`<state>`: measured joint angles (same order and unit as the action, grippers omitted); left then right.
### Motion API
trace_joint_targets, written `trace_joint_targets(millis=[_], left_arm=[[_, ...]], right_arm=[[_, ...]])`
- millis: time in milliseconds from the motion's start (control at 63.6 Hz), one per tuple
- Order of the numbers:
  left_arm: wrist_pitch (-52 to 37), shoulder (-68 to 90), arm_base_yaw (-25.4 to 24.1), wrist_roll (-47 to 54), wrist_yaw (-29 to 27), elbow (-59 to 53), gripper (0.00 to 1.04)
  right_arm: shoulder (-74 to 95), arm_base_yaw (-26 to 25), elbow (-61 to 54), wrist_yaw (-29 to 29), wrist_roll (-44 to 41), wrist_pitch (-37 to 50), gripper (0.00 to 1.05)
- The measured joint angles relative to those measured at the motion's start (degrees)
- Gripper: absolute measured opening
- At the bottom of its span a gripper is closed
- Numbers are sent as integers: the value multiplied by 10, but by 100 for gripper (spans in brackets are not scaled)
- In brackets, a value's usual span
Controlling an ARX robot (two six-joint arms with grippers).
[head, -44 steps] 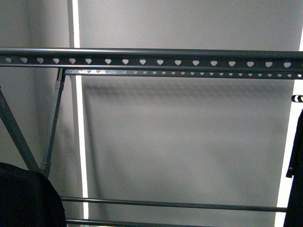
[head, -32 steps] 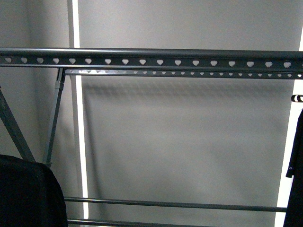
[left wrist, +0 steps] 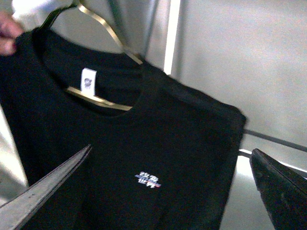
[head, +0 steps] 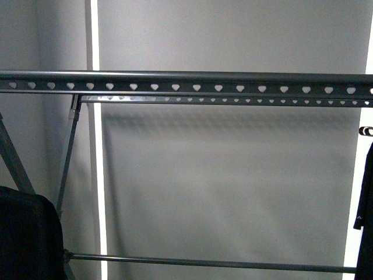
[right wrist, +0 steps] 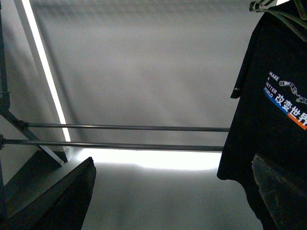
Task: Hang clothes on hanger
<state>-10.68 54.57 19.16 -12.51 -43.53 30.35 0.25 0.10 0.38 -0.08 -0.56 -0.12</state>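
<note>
1. Since the earlier front pictures, the clothes rack [head: 175, 76] sat lower in the frame. One of its two thin lower bars had dropped out of sight at 6 o'clock. The small-logo T-shirt [head: 26, 233] at 8 o'clock had risen higher against the diagonal brace [head: 67, 157].
2. The left gripper [left wrist: 170, 149] had its jaws wide apart with nothing between them. The small-logo T-shirt hung just beyond the fingers, and contact could not be told.
3. That black shirt sat on a brass-coloured coat hanger [left wrist: 96, 98]. It showed a white neck label [left wrist: 88, 79] and a tiny white print on the chest. Pinkish fingertips of a person's hand [left wrist: 7, 33] lay at one shoulder edge.
4. The right gripper [right wrist: 172, 159] also had its jaws spread and empty.
5. Beyond it hung the printed T-shirt [right wrist: 268, 129] on a wire hanger [right wrist: 276, 12]. The shirt was black, with white "MAKE A BETTER WORLD", a chain graphic and white Chinese characters over a blue-orange stripe. One finger overlapped its hem in the picture, and whether they touched could not be told.
6. In the front view neither gripper showed. The rack's heart-punched top rail ran from 9 to 3 o'clock, with a second punched rail [head: 233, 100] just behind and below it. The remaining lower bar [head: 204, 262] crossed at 6 o'clock. The printed T-shirt's sleeve edged in at 4 o'clock, well apart from the other shirt.
</note>
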Motion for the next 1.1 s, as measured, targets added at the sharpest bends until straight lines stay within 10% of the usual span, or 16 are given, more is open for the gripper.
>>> trace_joint_targets(millis=[299, 834, 1101], left_arm=[[184, 314, -38, -298, -80, 305, 98], [257, 463, -97, -395, -57, 450, 98], [248, 464, -101, -395, -48, 448, 57]], right_arm=[[0, 0, 0, 0, 0, 0, 97], [0, 0, 0, 0, 0, 0, 97], [0, 0, 0, 0, 0, 0, 97]])
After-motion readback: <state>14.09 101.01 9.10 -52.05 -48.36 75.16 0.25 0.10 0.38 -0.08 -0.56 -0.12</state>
